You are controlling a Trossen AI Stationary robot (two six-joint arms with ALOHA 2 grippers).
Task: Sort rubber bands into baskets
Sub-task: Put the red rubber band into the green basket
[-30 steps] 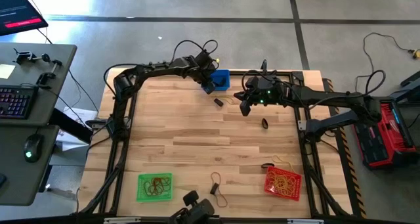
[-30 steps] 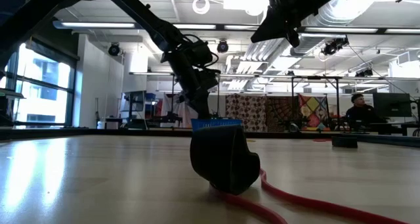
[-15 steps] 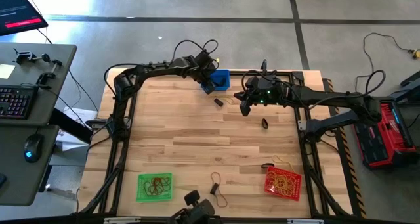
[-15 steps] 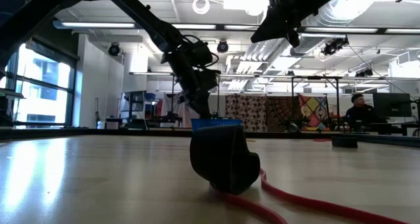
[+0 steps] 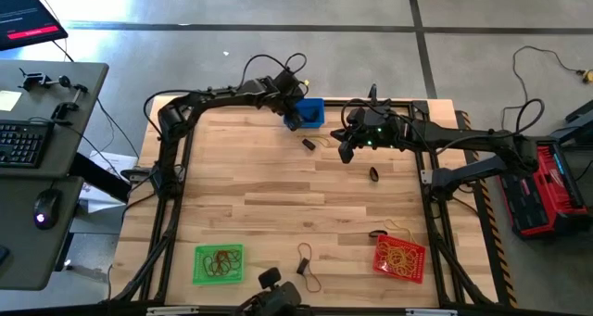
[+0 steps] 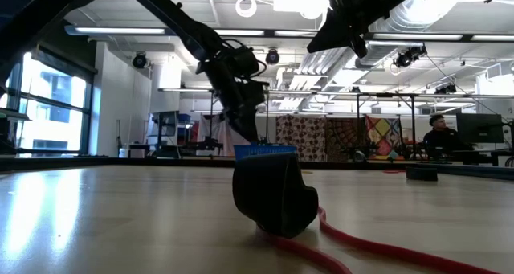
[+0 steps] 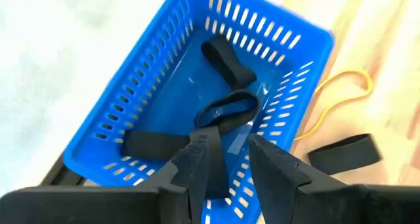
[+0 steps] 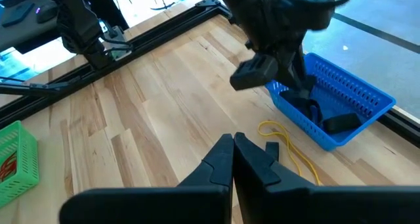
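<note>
Left arm: reaches from the table's left rear corner along the back edge, its wrist bent down over the blue basket (image 5: 311, 111)
Left gripper (image 7: 226, 159): poised over the blue basket's near wall, fingers (image 7: 198, 157) parted with a gap between them and nothing in it
Right arm: comes in from the right side and hangs above the rear middle of the table, just right of the blue basket
Right gripper (image 8: 234, 159): fingers pressed together, empty, raised off the wood
Blue basket: sits at the table's back edge, square mesh walls, several black bands (image 7: 227, 58) lying flat and folded on its floor
Bands beside the blue basket: a yellow loop (image 7: 339, 92) on the wood touching the basket's outer wall, and a black band (image 7: 342, 152) just beside that loop
Green basket (image 5: 219, 264): front left of the table, dark reddish-brown bands heaped inside
Red basket (image 5: 400, 258): front right, turned at an angle to the table's edge, a tangle of yellow bands inside
Loose bands on the table: a black piece (image 5: 374, 174) right of centre under the right arm, a thin dark loop (image 5: 307, 272) near the front edge between the green and red baskets
Low view: a dark band (image 6: 273, 192) stands close to the lens, a red strand (image 6: 369, 251) trailing from it across the table (image 6: 120, 218)
</note>
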